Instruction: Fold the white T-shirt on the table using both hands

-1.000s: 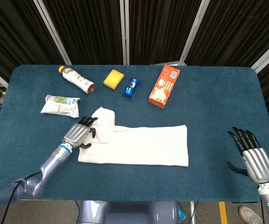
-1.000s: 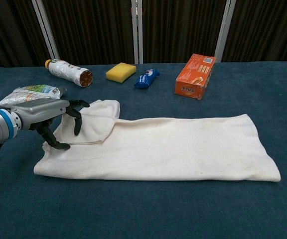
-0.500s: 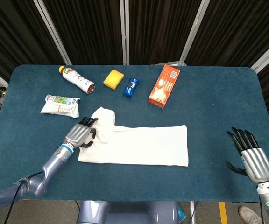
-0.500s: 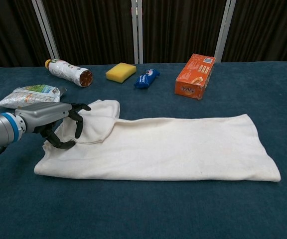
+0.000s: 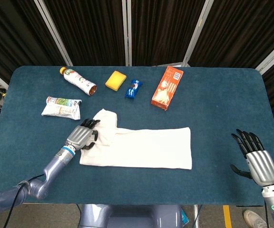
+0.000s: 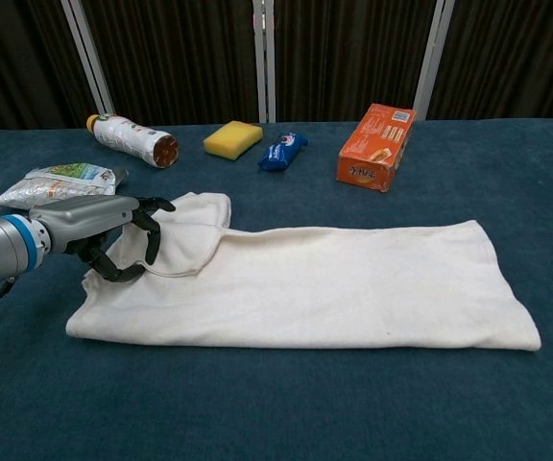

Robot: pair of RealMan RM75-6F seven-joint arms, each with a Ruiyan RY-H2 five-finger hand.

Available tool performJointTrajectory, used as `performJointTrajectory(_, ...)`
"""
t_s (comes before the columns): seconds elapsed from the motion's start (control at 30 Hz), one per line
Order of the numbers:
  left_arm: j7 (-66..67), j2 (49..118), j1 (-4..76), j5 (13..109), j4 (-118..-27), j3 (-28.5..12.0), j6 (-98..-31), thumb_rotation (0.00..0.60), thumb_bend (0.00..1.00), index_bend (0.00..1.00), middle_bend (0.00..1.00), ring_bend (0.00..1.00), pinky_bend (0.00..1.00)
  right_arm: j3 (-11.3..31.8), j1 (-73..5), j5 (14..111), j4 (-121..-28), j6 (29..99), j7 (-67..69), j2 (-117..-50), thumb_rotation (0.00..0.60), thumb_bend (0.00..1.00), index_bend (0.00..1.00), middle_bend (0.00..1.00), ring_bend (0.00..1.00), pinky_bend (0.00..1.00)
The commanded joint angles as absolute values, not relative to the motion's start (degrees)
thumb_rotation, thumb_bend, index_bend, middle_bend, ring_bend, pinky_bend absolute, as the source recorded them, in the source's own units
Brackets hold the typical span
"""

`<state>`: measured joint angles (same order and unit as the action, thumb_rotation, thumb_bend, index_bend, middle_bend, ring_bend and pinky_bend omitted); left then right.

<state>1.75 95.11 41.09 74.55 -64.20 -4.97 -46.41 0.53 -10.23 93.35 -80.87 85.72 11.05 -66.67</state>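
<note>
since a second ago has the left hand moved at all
Yes, slightly. In the chest view the left hand has curled its fingers in over the sleeve end of the white T-shirt, sinking a little.

On the worktop (image 5: pixel 222 104) I count one white T-shirt (image 5: pixel 141 147), one bottle (image 5: pixel 77 80), one yellow sponge (image 5: pixel 115 80), one blue packet (image 5: pixel 133 88), one orange box (image 5: pixel 167 87) and one pouch (image 5: pixel 61 107). Two robot hands show: the left robot hand (image 5: pixel 81 135) and the right robot hand (image 5: pixel 256 159).
</note>
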Motion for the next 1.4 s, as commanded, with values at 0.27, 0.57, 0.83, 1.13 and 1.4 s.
performJointTrajectory(0.27,2.33,93.69,41.10,74.34,-65.94,-5.15,-46.57,0.600,0.46,0.54,0.00,0.00,0.00,0.65,-10.14,93.54,-81.02,85.74,10.95,-66.61,0.600,0.10,0.10,0.00,0.00,0.00)
performJointTrajectory(0.57,2.65,94.53,41.04,73.98,-65.49,-4.93,-46.29,0.600,0.51,0.56,0.00,0.00,0.00,0.74,-9.98,93.68,-81.11,85.93,10.92,-66.55,0.600,0.10,0.10,0.00,0.00,0.00)
performJointTrajectory(0.83,3.03,94.97,41.05,73.59,-65.03,-4.99,-46.14,0.600,0.56,0.58,0.00,0.00,0.00,0.80,-9.93,93.79,-81.12,85.91,11.23,-66.43,0.600,0.10,0.10,0.00,0.00,0.00)
performJointTrajectory(1.13,3.07,95.16,41.19,72.71,-65.28,-5.43,-45.59,0.600,0.62,0.59,0.00,0.00,0.00,0.87,-9.88,93.87,-81.15,85.96,11.30,-66.42,0.600,0.10,0.10,0.00,0.00,0.00)
performJointTrajectory(1.4,2.21,94.28,41.43,71.63,-66.96,-6.98,-45.91,0.600,0.66,0.62,0.00,0.00,0.00,0.94,-9.89,93.74,-80.99,85.75,11.41,-66.44,0.600,0.09,0.11,0.00,0.00,0.00)
